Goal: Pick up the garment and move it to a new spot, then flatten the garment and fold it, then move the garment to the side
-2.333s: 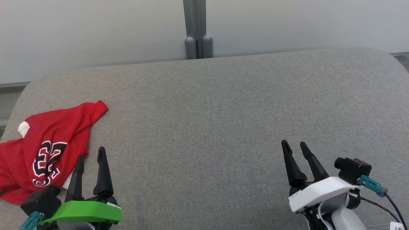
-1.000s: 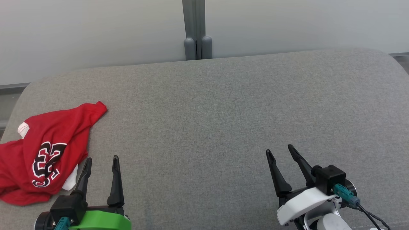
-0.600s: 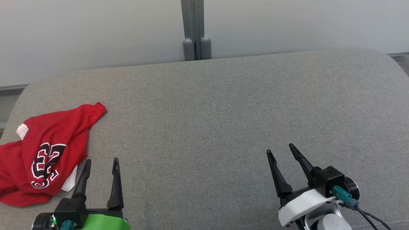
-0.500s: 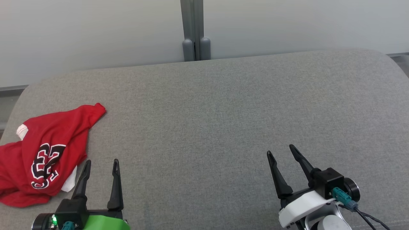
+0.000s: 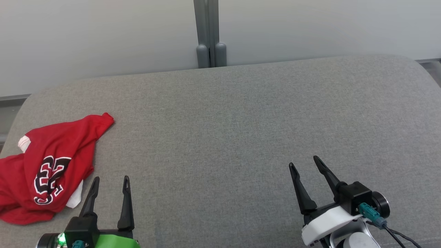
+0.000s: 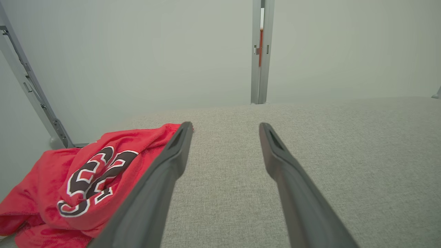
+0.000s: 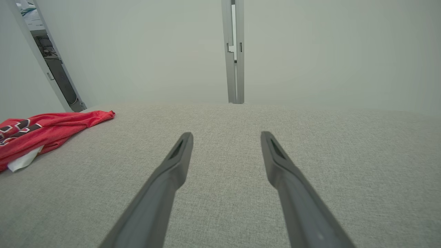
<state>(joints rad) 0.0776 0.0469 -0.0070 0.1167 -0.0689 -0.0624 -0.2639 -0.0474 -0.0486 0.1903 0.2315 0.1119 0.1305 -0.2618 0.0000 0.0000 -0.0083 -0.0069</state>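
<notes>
Grey padded surface (image 5: pixel 220 131): a wide cushion in woven grey fabric with rounded far corners, spanning nearly the whole head view. Most of it is bare.
Pale wall (image 5: pixel 103 34): smooth, off-white panels standing behind the cushion's far edge.
Garment (image 5: pixel 44 165): a red jersey with black, white-edged numerals, lying crumpled in a loose heap at the cushion's far left edge. One red corner points towards the middle of the cushion. Nothing grips it.
Right gripper (image 5: pixel 304 161): white-bodied, at the lower right, well apart from the garment. Its two dark fingers are spread wide with only bare grey fabric between them.
Left gripper (image 5: pixel 111 178): green-bodied, at the lower left, just beside the garment's near right edge. Its fingers are spread wide and hold nothing. In the left wrist view one finger overlaps the jersey, but the head view shows a gap between them.
Grey post (image 5: pixel 206 34): a narrow upright joint between the wall panels, behind the cushion's middle.
White patch (image 5: pixel 76 198): a small piece of white cloth showing under the garment's near edge, close to the left gripper.
</notes>
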